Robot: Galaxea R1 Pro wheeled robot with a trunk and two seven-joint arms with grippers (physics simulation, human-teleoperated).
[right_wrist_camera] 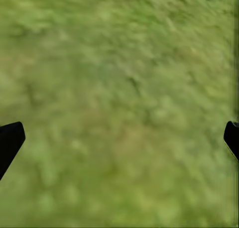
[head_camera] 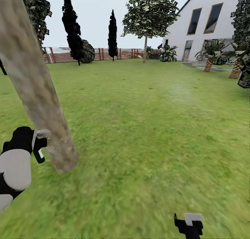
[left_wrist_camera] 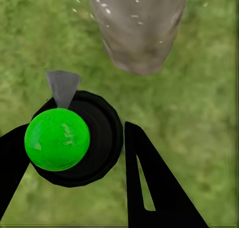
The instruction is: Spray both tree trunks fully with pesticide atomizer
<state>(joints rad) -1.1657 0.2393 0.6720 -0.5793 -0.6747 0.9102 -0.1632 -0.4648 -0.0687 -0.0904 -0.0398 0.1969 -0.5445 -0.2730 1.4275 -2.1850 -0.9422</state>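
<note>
The left hand (left_wrist_camera: 74, 158) is clenched on the pesticide atomizer with its bright green round top and black body (left_wrist_camera: 58, 138), its grey nozzle (left_wrist_camera: 62, 86) aimed at the base of the mottled grey-beige tree trunk (head_camera: 38, 93) just beside it, where pale droplets speckle the bark. The right hand (right_wrist_camera: 119, 138) hangs released, fingers wide apart, over the blurry green grass floor (head_camera: 146, 134). Well beyond stand a second leafy tree (head_camera: 147, 14), dark cypresses (head_camera: 72, 26), a reddish-brown slatted fence (head_camera: 114, 53) and a white house (head_camera: 205, 20).
</note>
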